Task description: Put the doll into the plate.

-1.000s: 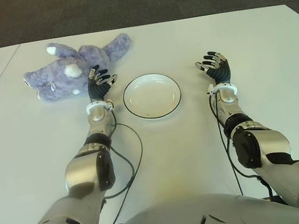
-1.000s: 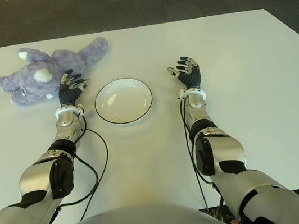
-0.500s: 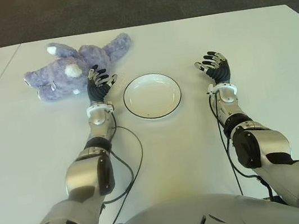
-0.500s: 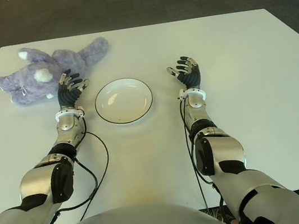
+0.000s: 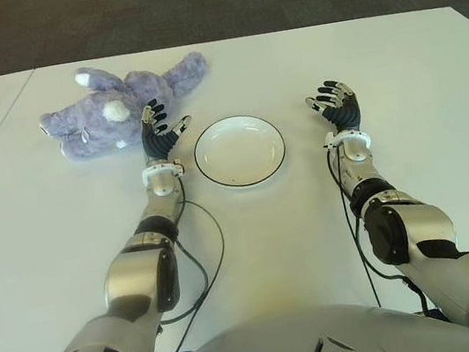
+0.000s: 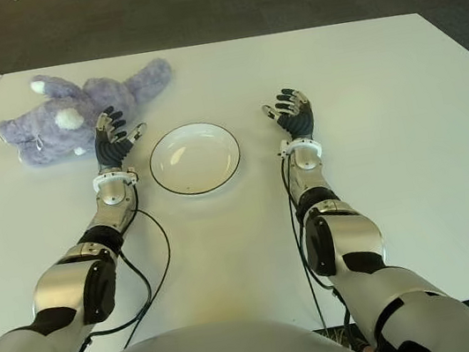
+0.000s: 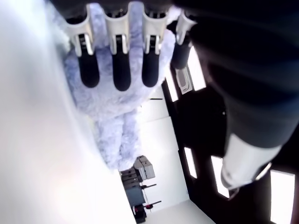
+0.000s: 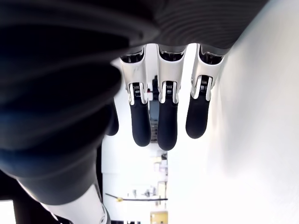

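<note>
Doll (image 5: 121, 106): a purple plush animal, lying on its side on the white tabletop (image 5: 254, 244), toward the far left. It is not in the plate. The plate (image 5: 238, 150), white with a dark rim, stands empty near the middle of the tabletop, just to the right of the doll and apart from it.

Left robot hand (image 5: 159, 136): placed between doll and plate, right at the doll's near edge. The fingers (image 7: 117, 70) are extended and spread, nothing grasped; in the left wrist view the plush fur is seen directly beyond the fingertips, but contact cannot be confirmed. The open posture and the nearness to the plush are judged to be a pre-grasp: the hand is set on the side of the doll nearest the plate, so that a short carry to the right would be enough once the doll is taken.

Right robot hand (image 5: 337, 106): shown to the right of the plate, well apart from the doll, fingers released and holding nothing. It is judged idle, kept clear of the plate.

Task state: grasp not yet made; transfer wholly outstanding.
</note>
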{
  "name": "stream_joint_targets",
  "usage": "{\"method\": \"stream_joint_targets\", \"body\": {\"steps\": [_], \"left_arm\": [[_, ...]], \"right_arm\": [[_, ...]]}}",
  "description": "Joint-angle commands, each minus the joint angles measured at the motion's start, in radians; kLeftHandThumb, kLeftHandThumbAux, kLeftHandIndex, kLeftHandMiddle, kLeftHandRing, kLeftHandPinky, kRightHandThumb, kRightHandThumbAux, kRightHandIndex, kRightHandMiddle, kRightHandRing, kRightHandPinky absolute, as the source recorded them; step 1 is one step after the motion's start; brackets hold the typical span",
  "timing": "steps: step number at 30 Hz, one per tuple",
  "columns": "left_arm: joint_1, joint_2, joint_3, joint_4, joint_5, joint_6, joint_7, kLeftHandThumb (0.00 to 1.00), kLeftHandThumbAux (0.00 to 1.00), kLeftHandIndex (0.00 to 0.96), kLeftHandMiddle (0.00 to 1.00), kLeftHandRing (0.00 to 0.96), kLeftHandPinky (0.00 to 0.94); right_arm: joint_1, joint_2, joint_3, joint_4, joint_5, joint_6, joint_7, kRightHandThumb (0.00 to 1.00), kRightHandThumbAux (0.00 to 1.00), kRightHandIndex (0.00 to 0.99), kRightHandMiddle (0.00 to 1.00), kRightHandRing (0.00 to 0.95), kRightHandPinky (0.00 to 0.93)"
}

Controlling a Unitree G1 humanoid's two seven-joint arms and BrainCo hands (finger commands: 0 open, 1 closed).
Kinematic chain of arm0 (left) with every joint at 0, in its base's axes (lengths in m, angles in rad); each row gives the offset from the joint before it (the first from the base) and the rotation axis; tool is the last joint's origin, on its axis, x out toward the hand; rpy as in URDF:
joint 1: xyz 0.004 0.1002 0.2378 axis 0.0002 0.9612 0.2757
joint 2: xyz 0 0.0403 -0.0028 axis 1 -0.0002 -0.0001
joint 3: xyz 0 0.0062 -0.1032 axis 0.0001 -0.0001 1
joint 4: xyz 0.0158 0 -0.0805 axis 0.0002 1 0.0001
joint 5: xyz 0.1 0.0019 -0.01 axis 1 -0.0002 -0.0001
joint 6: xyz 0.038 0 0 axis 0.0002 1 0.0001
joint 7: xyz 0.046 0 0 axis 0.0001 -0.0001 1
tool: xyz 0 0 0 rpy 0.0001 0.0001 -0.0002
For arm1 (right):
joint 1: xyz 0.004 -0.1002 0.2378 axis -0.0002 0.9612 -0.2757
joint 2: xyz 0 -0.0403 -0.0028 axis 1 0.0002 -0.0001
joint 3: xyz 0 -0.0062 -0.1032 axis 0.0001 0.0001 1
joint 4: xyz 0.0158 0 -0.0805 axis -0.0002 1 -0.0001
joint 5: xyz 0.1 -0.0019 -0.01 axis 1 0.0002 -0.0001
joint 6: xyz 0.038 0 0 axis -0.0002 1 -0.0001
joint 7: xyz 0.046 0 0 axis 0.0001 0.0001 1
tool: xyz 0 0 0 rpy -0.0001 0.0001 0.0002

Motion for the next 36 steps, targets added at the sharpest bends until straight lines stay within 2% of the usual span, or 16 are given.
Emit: {"method": "stream_joint_targets", "body": {"steps": [1,5,11,14,18,27,28,29,36], "left_arm": [[0.201,-0.016,-0.097,0.069,0.109,-0.023,0.141,0.000,0.792,0.165,0.209,0.257,0.336],[0.212,-0.002,-0.158,0.057,0.169,-0.039,0.241,0.000,0.862,0.162,0.200,0.253,0.302],[0.239,0.029,-0.258,-0.047,0.284,-0.084,0.400,0.000,0.895,0.127,0.179,0.227,0.260],[0.245,0.043,-0.284,-0.118,0.312,-0.119,0.418,0.000,0.904,0.111,0.169,0.208,0.250],[0.247,0.053,-0.300,-0.137,0.320,-0.150,0.428,0.002,0.907,0.094,0.155,0.192,0.239],[0.232,0.094,-0.310,-0.176,0.337,-0.182,0.466,0.000,0.802,0.078,0.130,0.150,0.158],[0.227,0.110,-0.309,-0.205,0.352,-0.177,0.480,0.000,0.799,0.078,0.130,0.149,0.157],[0.224,0.127,-0.307,-0.244,0.369,-0.168,0.492,0.000,0.750,0.088,0.138,0.151,0.165],[0.221,0.199,-0.312,-0.406,0.476,-0.109,0.558,0.000,0.697,0.090,0.141,0.151,0.157]], "right_arm": [[0.169,0.075,-0.004,0.112,0.005,0.101,0.010,0.164,0.878,0.244,0.296,0.302,0.293],[0.169,0.074,-0.004,0.113,0.004,0.101,0.009,0.154,0.873,0.240,0.293,0.297,0.287],[0.171,0.073,-0.006,0.112,0.006,0.101,0.014,0.161,0.876,0.240,0.298,0.303,0.301],[0.171,0.072,-0.006,0.112,0.006,0.099,0.014,0.172,0.876,0.242,0.301,0.307,0.305],[0.171,0.071,-0.004,0.112,0.003,0.098,0.010,0.175,0.878,0.245,0.302,0.308,0.302],[0.170,0.071,-0.003,0.113,-0.001,0.099,0.006,0.142,0.872,0.250,0.297,0.300,0.288],[0.170,0.070,-0.002,0.113,-0.002,0.100,0.006,0.138,0.873,0.250,0.297,0.300,0.288],[0.170,0.070,-0.002,0.113,-0.002,0.100,0.006,0.136,0.872,0.249,0.296,0.297,0.285],[0.169,0.068,-0.002,0.113,-0.004,0.103,0.010,0.127,0.871,0.250,0.298,0.298,0.287]]}}
